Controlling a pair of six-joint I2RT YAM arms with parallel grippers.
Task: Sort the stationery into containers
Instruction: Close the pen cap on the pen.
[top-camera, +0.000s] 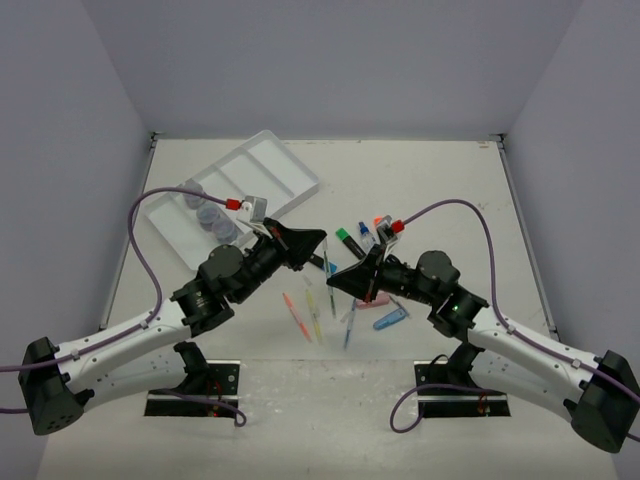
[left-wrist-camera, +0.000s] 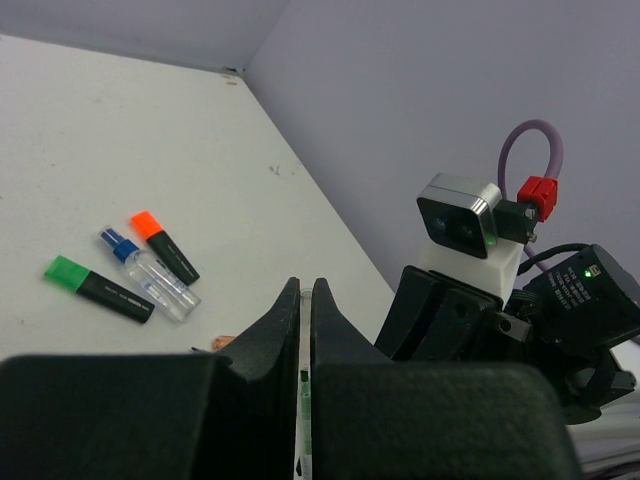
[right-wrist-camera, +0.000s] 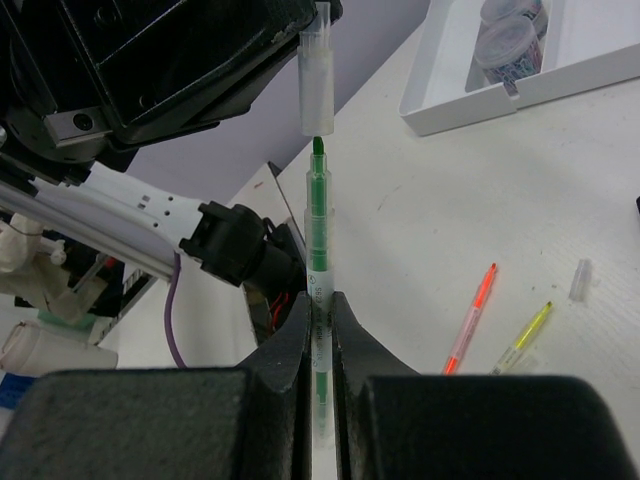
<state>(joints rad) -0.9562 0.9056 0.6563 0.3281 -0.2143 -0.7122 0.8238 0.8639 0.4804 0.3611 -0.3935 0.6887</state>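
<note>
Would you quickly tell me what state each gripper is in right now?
Left gripper: closed on the clear pen cap.
Right gripper: closed on the green pen.

The white table (top-camera: 450, 190) is carrying a white tray (top-camera: 275, 165), with highlighters (top-camera: 348, 240) and thin pens (top-camera: 296, 315) lying loose right of the tray.

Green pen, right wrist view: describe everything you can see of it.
The thin green pen has a clear, plastic-looking barrel with a green core, dark print and a bare pointed green tip. The right gripper is shut on its lower barrel, holding it aloft. It points at the clear cap held by the left gripper, tip at the cap's mouth; contact unclear.
</note>
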